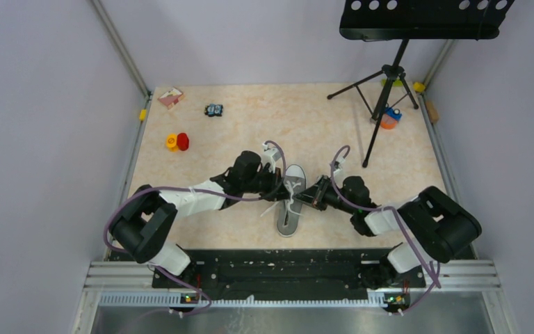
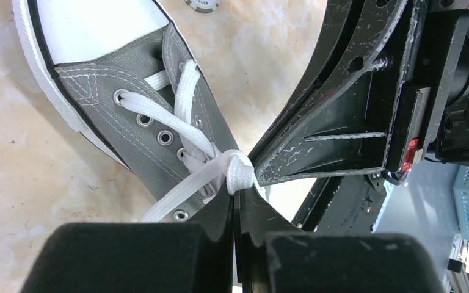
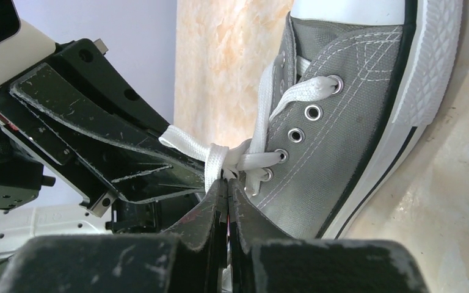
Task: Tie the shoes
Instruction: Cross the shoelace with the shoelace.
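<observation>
The grey canvas shoe (image 1: 290, 202) with white sole lies mid-table between both arms, toe pointing away from the arm bases. In the left wrist view the shoe (image 2: 128, 97) fills the upper left. My left gripper (image 2: 239, 195) is shut, its tips pinching the white lace (image 2: 238, 174) at a knot over the eyelets. My right gripper (image 3: 226, 183) is shut on the lace (image 3: 217, 160) from the other side of the shoe (image 3: 342, 122). The two grippers meet tip to tip at the knot, seen from above as left (image 1: 281, 186) and right (image 1: 304, 195).
A black music stand tripod (image 1: 389, 76) stands at the back right with an orange and blue object (image 1: 390, 118) by it. A red and yellow piece (image 1: 177, 142), a pink box (image 1: 171, 97) and a small dark object (image 1: 213, 110) lie at the back left.
</observation>
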`<action>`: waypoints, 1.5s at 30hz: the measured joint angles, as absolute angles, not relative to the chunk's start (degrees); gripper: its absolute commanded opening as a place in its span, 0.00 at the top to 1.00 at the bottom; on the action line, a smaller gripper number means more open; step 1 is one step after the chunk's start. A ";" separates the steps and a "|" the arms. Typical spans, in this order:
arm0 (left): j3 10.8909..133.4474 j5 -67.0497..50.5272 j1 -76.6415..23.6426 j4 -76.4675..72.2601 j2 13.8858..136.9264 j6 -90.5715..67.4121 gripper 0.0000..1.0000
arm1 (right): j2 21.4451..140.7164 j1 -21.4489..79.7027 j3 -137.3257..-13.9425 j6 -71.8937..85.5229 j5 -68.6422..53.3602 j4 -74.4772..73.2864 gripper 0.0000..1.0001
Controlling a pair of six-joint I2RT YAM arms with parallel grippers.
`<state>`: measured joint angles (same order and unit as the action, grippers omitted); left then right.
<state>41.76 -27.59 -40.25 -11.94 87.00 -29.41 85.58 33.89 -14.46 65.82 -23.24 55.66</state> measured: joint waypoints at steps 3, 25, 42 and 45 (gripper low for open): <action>41.76 -27.62 -40.40 -11.94 86.76 -29.39 1.00 | 83.94 33.89 -14.13 65.63 -22.15 54.17 1.00; 39.81 -27.40 -40.23 -11.49 83.70 -28.25 1.00 | 79.66 33.89 -13.87 64.40 -16.99 45.12 1.00; 39.64 -27.44 -40.16 -11.46 83.61 -28.18 1.00 | 79.42 33.89 -13.93 62.39 -20.08 45.39 0.69; 39.64 -27.55 -40.16 -11.46 83.64 -28.18 1.00 | 79.42 33.89 -13.93 61.65 -20.73 45.63 0.69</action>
<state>39.64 -27.55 -40.16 -11.46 83.64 -28.18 79.42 33.89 -13.93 61.65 -20.73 45.63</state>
